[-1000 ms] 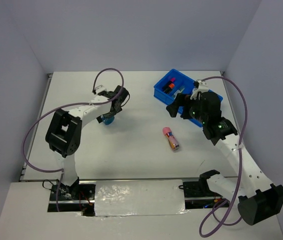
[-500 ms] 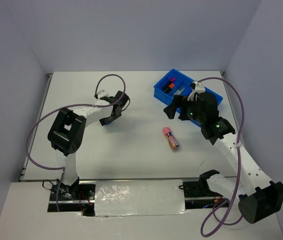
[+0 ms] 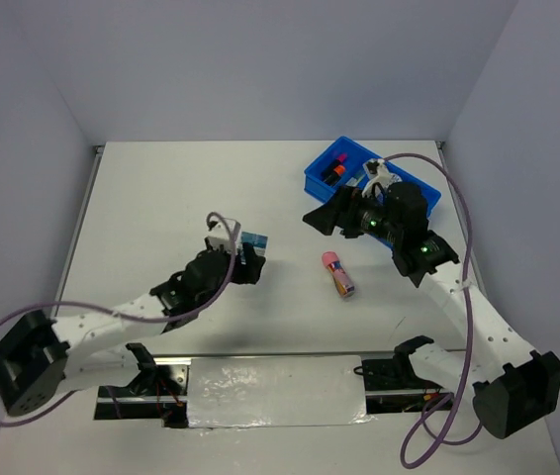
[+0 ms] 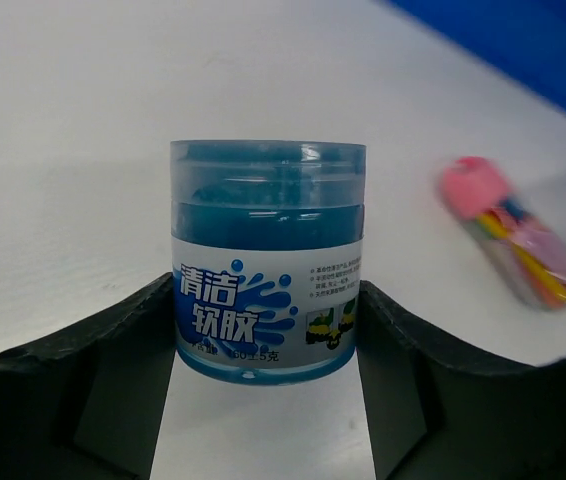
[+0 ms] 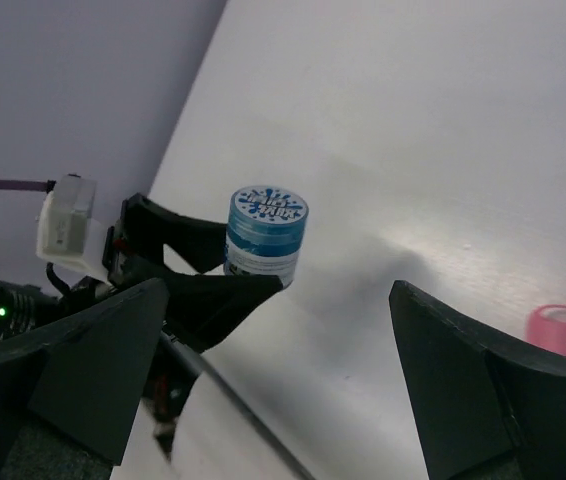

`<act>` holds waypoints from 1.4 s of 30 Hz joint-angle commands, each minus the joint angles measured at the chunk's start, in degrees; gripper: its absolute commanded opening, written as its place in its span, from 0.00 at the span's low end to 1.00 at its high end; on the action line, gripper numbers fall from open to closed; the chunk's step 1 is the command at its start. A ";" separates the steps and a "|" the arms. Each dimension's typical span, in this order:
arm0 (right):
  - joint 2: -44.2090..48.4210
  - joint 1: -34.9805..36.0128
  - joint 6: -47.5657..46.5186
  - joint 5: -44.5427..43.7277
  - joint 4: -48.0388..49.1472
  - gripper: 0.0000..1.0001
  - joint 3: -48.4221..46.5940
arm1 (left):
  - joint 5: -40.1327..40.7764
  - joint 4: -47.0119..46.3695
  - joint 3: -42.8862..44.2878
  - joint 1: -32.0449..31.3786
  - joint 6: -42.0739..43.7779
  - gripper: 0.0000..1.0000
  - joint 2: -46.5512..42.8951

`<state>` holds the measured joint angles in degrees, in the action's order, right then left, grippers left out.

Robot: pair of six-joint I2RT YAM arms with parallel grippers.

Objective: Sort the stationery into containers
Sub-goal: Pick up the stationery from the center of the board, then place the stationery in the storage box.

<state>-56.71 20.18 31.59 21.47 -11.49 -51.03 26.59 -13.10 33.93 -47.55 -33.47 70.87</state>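
White bench (image 3: 161,198) under soft, even light, plain lavender-grey back wall (image 3: 280,69) behind it, matching left wall (image 3: 13,148) and right wall (image 3: 537,119) closing in, crinkled silver tape strip (image 3: 275,391) along the near white ledge (image 3: 62,426)

Blue tub (image 4: 267,262) label: "清洁软胶", wht chars on blue; small print beside unreadable.

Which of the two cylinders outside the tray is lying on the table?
The pink-capped gold cylinder, flat on the table. The blue tub is tipped on its side, clamped between the fingers of the left gripper.
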 commanded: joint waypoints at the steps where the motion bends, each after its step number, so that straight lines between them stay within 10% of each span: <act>1: -1.82 3.00 5.67 13.06 7.27 1.00 -0.91 | -14.43 -32.04 -9.92 0.44 14.39 0.00 -10.55; 13: -4.81 17.60 12.96 3.58 10.69 1.00 -1.01 | -35.63 -26.36 -13.28 0.35 21.96 0.00 -28.94; 32: -11.40 31.23 6.29 -13.47 -0.90 0.84 -10.06 | -33.71 -18.45 -10.82 0.26 24.86 0.00 -30.44; 34: -11.58 32.10 5.67 -15.14 -2.57 0.76 -10.23 | -33.44 -18.01 -10.64 0.35 25.39 0.00 -30.62; 39: -11.14 32.11 5.84 -13.92 -1.08 0.14 -9.44 | -31.78 -17.22 -10.11 0.35 25.48 0.08 -30.27; 41: -10.79 32.20 5.93 -12.70 -0.12 0.00 -9.27 | -30.73 -17.13 -10.11 0.35 24.78 0.26 -30.18; 42: -10.71 32.11 5.94 -11.99 0.58 0.00 -8.83 | -27.76 -16.61 -9.85 0.35 24.34 0.53 -30.18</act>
<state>-68.01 51.35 37.87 7.31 -12.80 -58.41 -7.44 -25.80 20.56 -47.44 -10.31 41.28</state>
